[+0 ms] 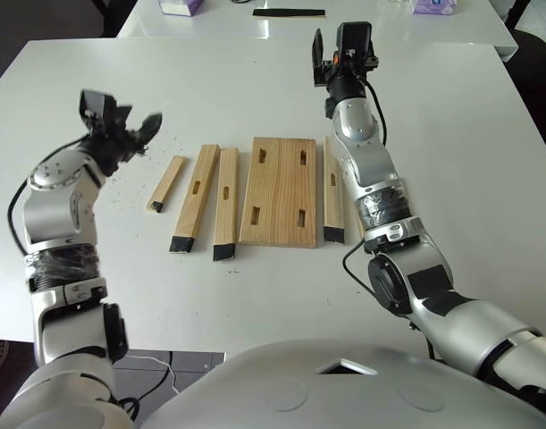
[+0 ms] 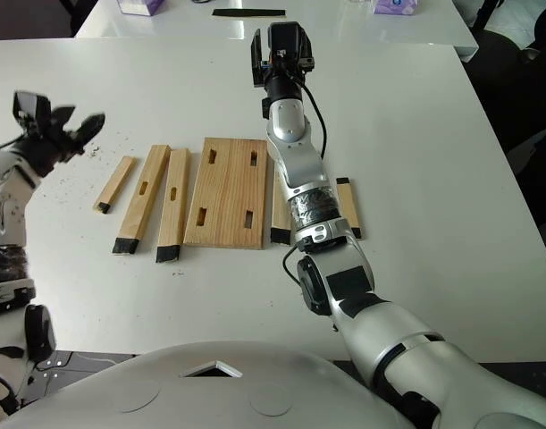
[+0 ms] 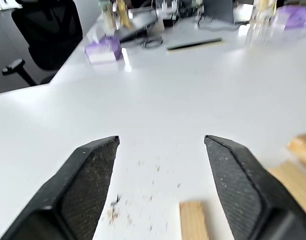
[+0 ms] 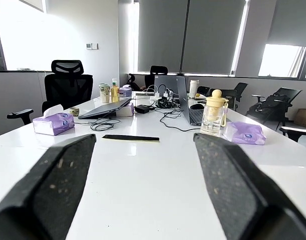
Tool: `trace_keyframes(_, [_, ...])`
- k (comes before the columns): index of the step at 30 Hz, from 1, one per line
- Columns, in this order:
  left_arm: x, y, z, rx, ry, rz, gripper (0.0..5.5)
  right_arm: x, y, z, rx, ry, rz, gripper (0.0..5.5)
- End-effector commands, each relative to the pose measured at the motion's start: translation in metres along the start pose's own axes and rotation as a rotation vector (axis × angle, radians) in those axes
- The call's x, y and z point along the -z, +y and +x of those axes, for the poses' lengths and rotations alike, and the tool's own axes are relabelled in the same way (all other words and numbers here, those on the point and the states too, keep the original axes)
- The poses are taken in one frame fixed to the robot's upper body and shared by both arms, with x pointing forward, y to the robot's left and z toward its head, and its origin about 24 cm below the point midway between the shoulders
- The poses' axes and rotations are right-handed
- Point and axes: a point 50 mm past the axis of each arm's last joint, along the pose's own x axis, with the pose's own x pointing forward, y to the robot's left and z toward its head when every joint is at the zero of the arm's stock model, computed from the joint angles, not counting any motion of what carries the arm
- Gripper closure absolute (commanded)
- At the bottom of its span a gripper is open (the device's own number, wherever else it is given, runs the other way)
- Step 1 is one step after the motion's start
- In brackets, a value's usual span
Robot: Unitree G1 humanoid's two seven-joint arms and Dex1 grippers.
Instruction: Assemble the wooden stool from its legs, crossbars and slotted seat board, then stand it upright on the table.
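Stool parts lie flat and unassembled in a row on the white counter (image 1: 451, 134).
The slotted seat board (image 1: 279, 190) is in the middle. To its left lie a long leg (image 1: 225, 202), a second leg (image 1: 195, 197) and a short crossbar (image 1: 168, 182). A third leg (image 1: 332, 190) lies just beside its right edge, and a second crossbar (image 2: 348, 206) beyond that. The left tool (image 1: 125, 121) hovers near the short crossbar, fingers spread. The right tool (image 4: 144, 136), fingers also apart, is raised past the board's far right corner.
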Motion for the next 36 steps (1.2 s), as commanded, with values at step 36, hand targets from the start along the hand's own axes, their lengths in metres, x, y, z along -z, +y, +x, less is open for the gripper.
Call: trace_keyframes(36, [0.101, -0.021, -0.052, 0.06, 0.444, -0.118, 4.18, -0.014, -0.014, -0.025, 0.082, -0.034, 0.218, 1.9])
